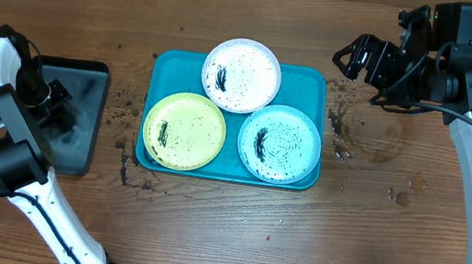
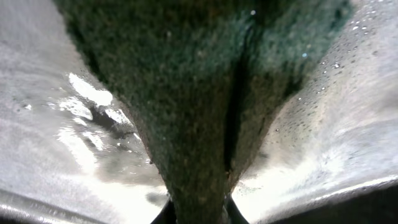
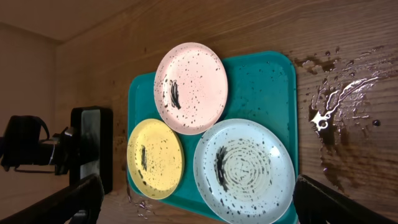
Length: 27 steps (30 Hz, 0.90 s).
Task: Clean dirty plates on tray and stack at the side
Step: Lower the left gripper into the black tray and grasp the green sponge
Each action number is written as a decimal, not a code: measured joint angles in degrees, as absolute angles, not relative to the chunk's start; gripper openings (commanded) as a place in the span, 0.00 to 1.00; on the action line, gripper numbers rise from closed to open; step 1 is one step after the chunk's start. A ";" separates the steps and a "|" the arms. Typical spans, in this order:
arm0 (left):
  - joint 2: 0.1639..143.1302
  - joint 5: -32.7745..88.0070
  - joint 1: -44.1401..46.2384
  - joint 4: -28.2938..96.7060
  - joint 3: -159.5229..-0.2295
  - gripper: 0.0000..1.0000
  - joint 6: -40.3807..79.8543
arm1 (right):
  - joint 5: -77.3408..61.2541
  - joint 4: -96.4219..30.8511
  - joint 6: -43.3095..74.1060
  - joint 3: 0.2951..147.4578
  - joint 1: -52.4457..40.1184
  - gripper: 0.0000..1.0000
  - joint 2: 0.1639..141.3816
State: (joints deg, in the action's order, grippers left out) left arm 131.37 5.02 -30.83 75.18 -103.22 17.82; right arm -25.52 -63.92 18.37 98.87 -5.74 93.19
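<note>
The plates look stiff, light and slick; take one by its rim. Left pincer pinches the green pad; right pincer stands wide.

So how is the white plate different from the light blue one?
The white plate sits at the far edge of the tray, poking over its rim; the light blue plate lies inside, in the near right corner. The white plate has scattered specks and one black smear; the light blue plate has a smear plus swirly dark rings. Both are round, shallow, similar in size and dirty.
</note>
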 measured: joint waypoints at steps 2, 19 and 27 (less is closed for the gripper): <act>131.37 4.97 -30.83 74.19 -103.22 0.56 17.82 | -25.50 -63.94 18.39 98.87 -5.74 0.99 93.19; 131.37 0.14 -30.85 60.18 -103.22 0.44 17.80 | -25.52 -64.07 18.35 98.87 -5.74 0.99 93.19; 131.37 -0.25 -30.83 57.82 -103.22 0.33 17.63 | -25.50 -64.10 18.41 98.87 -5.74 0.99 93.19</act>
